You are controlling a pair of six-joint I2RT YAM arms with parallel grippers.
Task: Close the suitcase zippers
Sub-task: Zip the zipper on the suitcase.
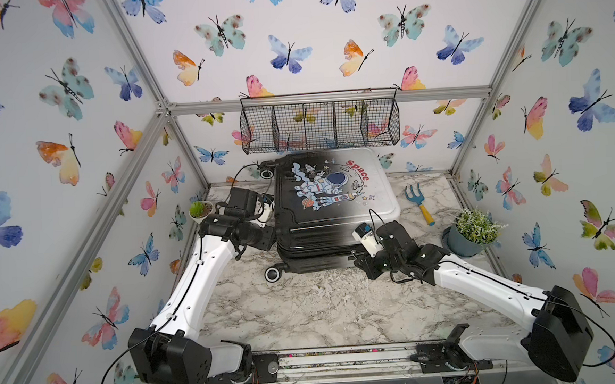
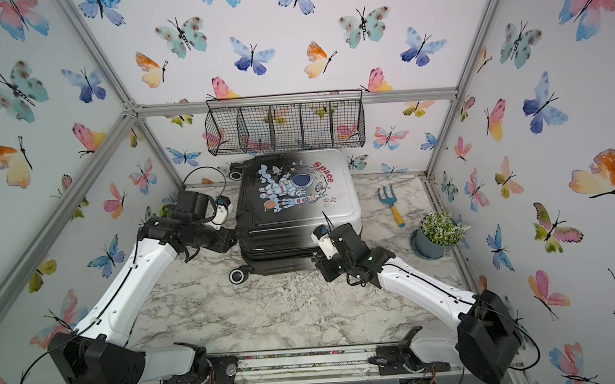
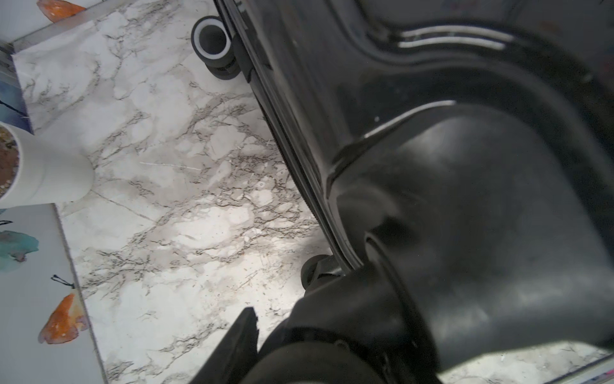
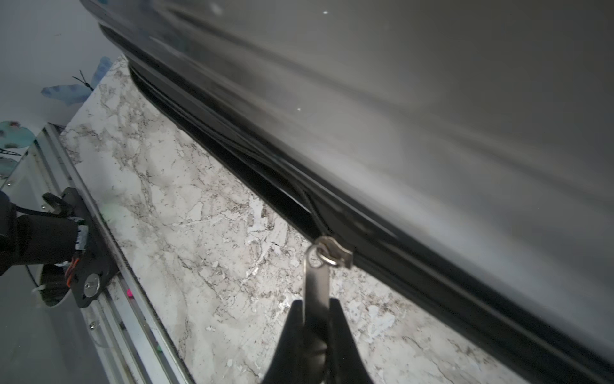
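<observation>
your right gripper (image 4: 315, 307) pinches the silver metal zipper pull (image 4: 315, 276) on the black-to-white hard-shell suitcase (image 1: 335, 206); left gripper (image 1: 269, 234) beside it, jaw state unclear.

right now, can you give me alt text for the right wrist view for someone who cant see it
The right gripper is shut on a flat silver zipper pull, hooked by a ring to the slider on the black zipper track along the suitcase rim. On one side of the slider the track gapes open; the marble table lies beneath.
</observation>
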